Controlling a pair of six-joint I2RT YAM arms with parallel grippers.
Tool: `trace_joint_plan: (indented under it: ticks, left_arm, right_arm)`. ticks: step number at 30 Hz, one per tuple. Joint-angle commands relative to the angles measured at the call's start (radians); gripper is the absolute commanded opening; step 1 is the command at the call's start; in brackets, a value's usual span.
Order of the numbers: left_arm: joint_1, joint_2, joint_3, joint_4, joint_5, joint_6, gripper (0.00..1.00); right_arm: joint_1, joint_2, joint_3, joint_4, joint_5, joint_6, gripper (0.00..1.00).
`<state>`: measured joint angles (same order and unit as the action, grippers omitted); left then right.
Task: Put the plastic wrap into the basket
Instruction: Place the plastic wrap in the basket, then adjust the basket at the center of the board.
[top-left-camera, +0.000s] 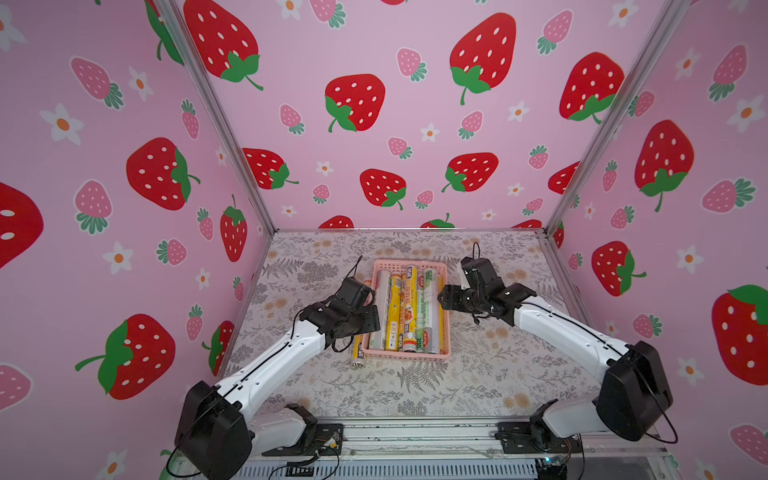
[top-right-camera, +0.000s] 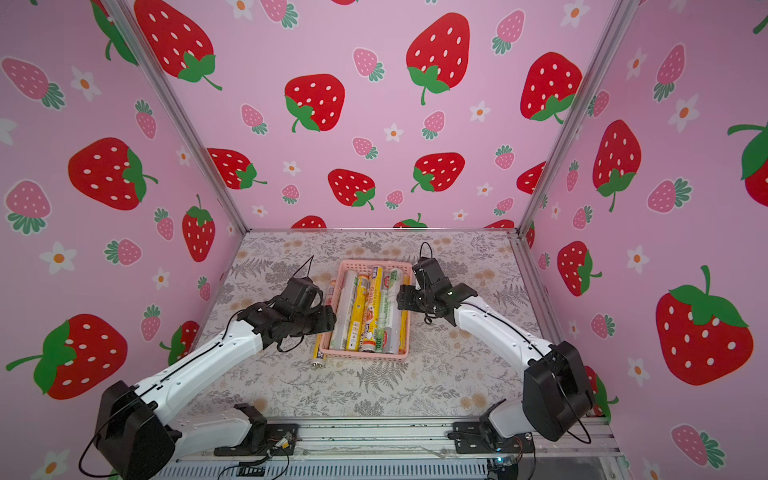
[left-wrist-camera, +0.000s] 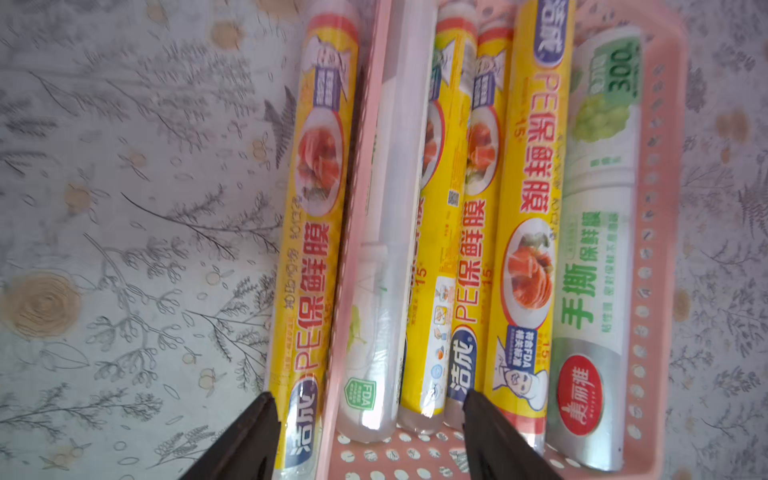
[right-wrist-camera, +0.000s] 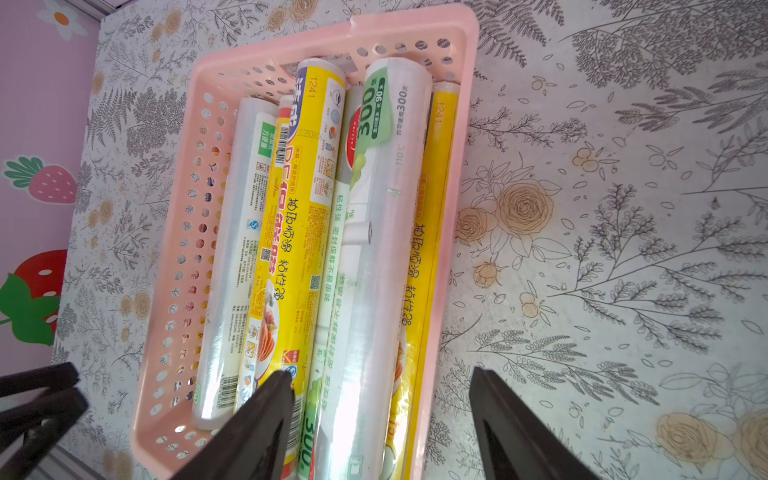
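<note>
plastic wrap (left-wrist-camera: 528, 232) lies mostly in the basket (left-wrist-camera: 660, 208); several yellow and white-and-green rolls are packed lengthwise side by side, and one yellow roll rides on top of its neighbours; a loose yellow roll (left-wrist-camera: 316, 232) lies outside on the flowered counter (left-wrist-camera: 124, 208), parallel to the basket and right against its outer wall, though i cannot tell if they touch; the left claw (left-wrist-camera: 370, 395) hangs over the near end of that loose roll, jaws wide apart and gripping nothing; one jaw is on the bare-counter side of the loose roll and the other is over the rolls in the basket, so the loose roll, the basket wall and two packed rolls all lie below the gap; the right claw (right-wrist-camera: 382, 372) is at the opposite long side of the basket (right-wrist-camera: 178, 249), also wide open and empty; one jaw is above a yellow roll in the basket and the other above bare counter, with a white-and-green roll and the basket wall below the gap; in both top views the basket (top-left-camera: 405, 355) (top-right-camera: 363, 355) sits between the two claws, and the loose roll's end (top-left-camera: 357, 353) pokes out from under the left claw.
</note>
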<state>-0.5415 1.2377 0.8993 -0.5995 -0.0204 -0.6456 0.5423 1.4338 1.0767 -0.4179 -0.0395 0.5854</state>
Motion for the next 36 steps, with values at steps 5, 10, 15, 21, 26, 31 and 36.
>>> trace_joint_plan:
  ticks: [5, 10, 15, 21, 26, 31, 36]
  left_arm:
    - [0.012, -0.099, -0.107, 0.076, 0.061, -0.049, 0.80]
    - [0.002, -0.062, -0.126, 0.138, 0.147, -0.066, 0.80]
    - [-0.048, -0.016, -0.136, 0.184, 0.136, -0.082, 0.80]
    - [-0.101, 0.029, -0.125, 0.224, 0.114, -0.122, 0.79]
    - [-0.153, 0.052, -0.069, 0.218, 0.102, -0.116, 0.80]
    - [-0.171, 0.047, -0.040, 0.117, -0.015, -0.104, 0.80]
    - [-0.159, -0.064, -0.064, 0.014, -0.158, -0.100, 0.83]
  right_arm:
    - [-0.004, -0.066, -0.052, -0.047, -0.017, 0.033, 0.72]
    - [0.000, -0.090, -0.063, -0.058, -0.031, 0.041, 0.72]
    - [0.001, -0.124, -0.095, -0.052, -0.021, 0.050, 0.72]
    - [0.002, -0.146, -0.113, -0.050, -0.020, 0.058, 0.72]
    - [0.002, -0.141, -0.108, -0.049, -0.010, 0.045, 0.72]
    - [0.002, -0.115, -0.092, -0.044, -0.005, 0.038, 0.73]
    - [0.002, -0.090, -0.079, -0.039, 0.006, 0.023, 0.73]
